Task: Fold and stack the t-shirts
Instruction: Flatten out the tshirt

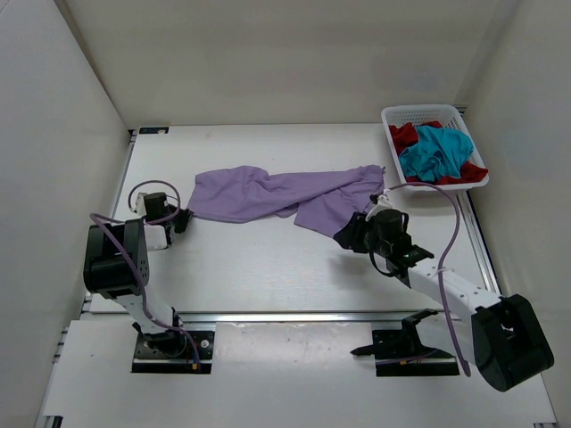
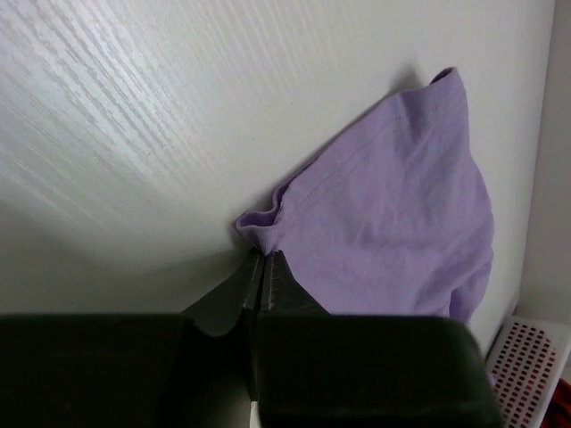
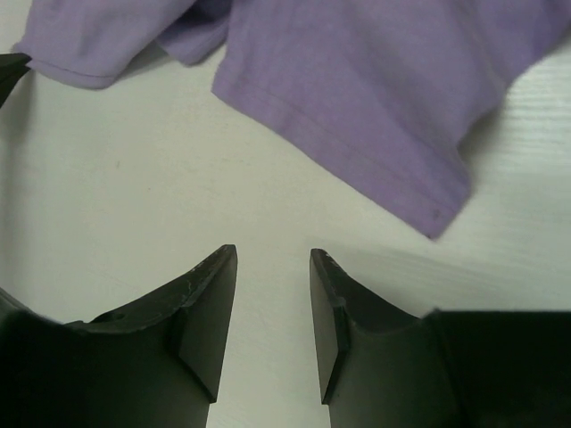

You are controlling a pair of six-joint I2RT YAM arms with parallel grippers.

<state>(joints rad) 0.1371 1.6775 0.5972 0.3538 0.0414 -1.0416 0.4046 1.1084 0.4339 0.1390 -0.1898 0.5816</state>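
Lavender t-shirt (image 1: 277,194) lies on the table (image 1: 268,276), long axis left to right, left gripper (image 2: 265,267) pinched on its left corner, right gripper (image 3: 272,267) open, empty, just short of the hem ahead.

**Colours on the table**

The lavender t-shirt (image 1: 268,194) was plain pale purple, without any pattern. At the table's far right corner, a white lattice basket (image 1: 419,110) held a deep red t-shirt (image 1: 404,135) and a teal t-shirt (image 1: 437,153). The table (image 1: 268,276) was white with faint wood grain.
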